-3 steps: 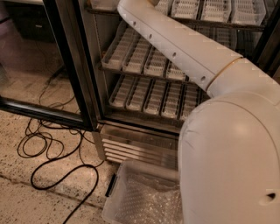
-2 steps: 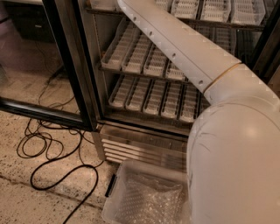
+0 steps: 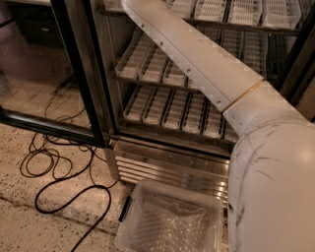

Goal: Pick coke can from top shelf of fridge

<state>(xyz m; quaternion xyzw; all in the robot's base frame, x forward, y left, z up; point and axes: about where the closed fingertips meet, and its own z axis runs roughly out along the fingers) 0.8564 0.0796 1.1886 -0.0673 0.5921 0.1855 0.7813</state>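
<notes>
The fridge [image 3: 162,162] stands open, with its black-framed glass door [image 3: 74,74] swung out to the left and a louvred steel base. The top shelf [image 3: 246,12] shows at the upper edge as a row of white slotted lane trays. My white arm [image 3: 197,59] reaches up and left across the shelves and leaves the view at the top. My gripper is out of view beyond the top edge. The coke can is not in view.
Two lower racks of white trays [image 3: 172,106] sit under the arm. A clear plastic bin [image 3: 170,221] with bubble wrap stands on the floor before the fridge base. Black cables [image 3: 54,167] loop on the speckled floor at the left.
The arm has shifted slightly right and its elbow sits slightly lower in view; the view of the fridge is otherwise the same.
</notes>
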